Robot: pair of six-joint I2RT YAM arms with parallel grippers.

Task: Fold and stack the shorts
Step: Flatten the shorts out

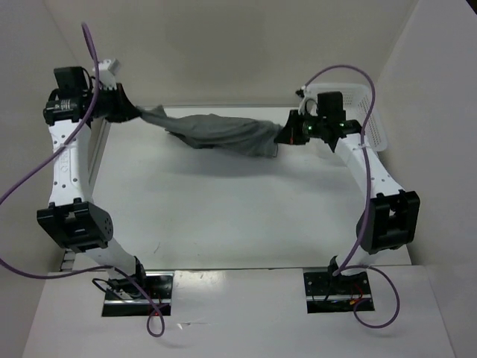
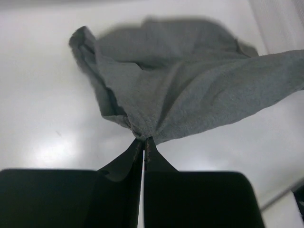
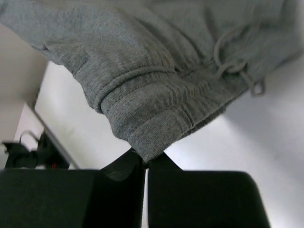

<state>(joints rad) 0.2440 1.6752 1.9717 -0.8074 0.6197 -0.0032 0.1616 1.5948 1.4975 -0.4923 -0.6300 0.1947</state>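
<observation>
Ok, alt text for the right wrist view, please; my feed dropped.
The right hand, shut, pinches the elastic waistband of the grey shorts, which drape bunched across the top of the frame. The drawstring dangles at upper right above the white table.

plain grey shorts (image 1: 223,133), white table (image 1: 223,216)

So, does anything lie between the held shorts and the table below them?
Nothing visible. The soft mid-grey fabric shorts hang between the left gripper and right gripper over bare white table; the white plastic basket sits aside.
</observation>
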